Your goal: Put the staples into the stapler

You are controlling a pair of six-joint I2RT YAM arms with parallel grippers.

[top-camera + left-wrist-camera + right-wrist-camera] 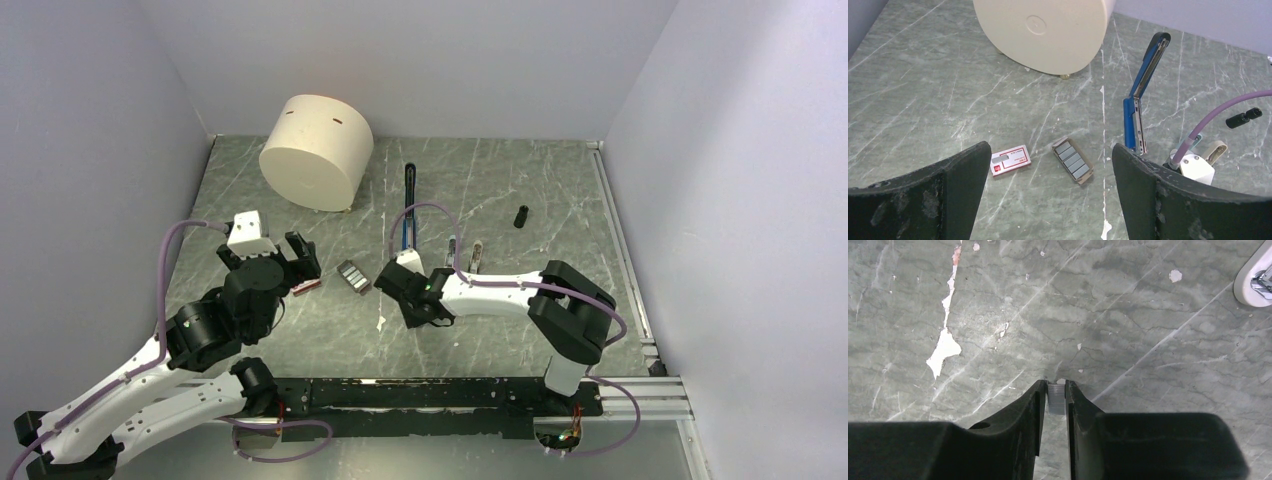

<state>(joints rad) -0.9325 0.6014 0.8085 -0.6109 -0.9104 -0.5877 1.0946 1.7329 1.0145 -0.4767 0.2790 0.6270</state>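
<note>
The right pincer [1056, 390] grips a staple strip [1056, 402] at lower centre of its wrist view; the left pincer [1050, 152] hangs open — probably best to carry the strip level to the open stapler [409, 200], upper centre from above, and lay it in lengthwise.

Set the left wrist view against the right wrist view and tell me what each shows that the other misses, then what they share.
Only the left wrist view shows the open blue stapler, the tray of staples, its red-and-white box sleeve, the big cream drum, a small black cylinder and the left fingers, spread wide. Only the right wrist view shows the right fingers pinched on a strip of staples. Both show the grey-green marbled table with white scuffs.
</note>
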